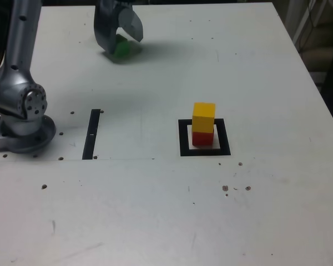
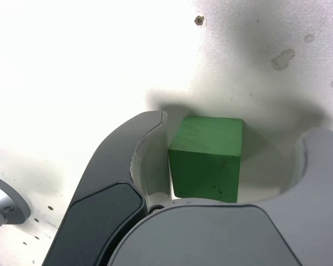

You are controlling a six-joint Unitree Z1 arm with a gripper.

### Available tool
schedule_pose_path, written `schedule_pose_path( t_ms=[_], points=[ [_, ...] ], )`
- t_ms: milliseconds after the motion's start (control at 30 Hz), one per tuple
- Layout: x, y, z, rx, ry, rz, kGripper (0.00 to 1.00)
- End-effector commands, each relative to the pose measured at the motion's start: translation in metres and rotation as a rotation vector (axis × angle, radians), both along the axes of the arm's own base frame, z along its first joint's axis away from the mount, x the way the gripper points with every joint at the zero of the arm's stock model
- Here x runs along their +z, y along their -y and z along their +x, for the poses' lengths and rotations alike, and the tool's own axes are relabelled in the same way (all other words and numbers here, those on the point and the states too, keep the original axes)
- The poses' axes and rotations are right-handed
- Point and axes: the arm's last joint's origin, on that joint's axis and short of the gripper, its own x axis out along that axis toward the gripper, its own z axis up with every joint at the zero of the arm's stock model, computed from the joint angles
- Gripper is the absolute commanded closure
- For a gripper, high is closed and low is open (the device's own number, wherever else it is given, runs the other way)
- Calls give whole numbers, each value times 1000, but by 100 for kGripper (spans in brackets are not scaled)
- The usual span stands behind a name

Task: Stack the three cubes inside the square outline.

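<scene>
One cube is sitting between your gripper (image 1: 117,41)'s spread jaws at the table's eleven o'clock: the green cube (image 2: 207,157), not yet visibly clamped, so you are closing next. Toward four o'clock, the square outline (image 1: 184,138) is holding the yellow cube (image 1: 203,117) atop the red cube (image 1: 201,138).

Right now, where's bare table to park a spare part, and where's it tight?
Free: the near half of the table, and the stretch between the black strip and the square outline. Tight: the far corner where the gripper straddles the green cube, and the yellow cube on red cube stack.
</scene>
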Motion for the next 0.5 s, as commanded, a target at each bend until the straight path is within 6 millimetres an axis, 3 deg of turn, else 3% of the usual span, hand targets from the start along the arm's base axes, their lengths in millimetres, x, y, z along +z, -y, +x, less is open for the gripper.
schedule_pose_path(
  t_ms=[0, 100, 467],
  points=[
    [-2, -1, 1, -6, -1, 3, 61],
    [-1, -2, 2, -9, 2, 11, 70],
    [-1, -1, 3, -13, 2, 9, 71]
  ],
)
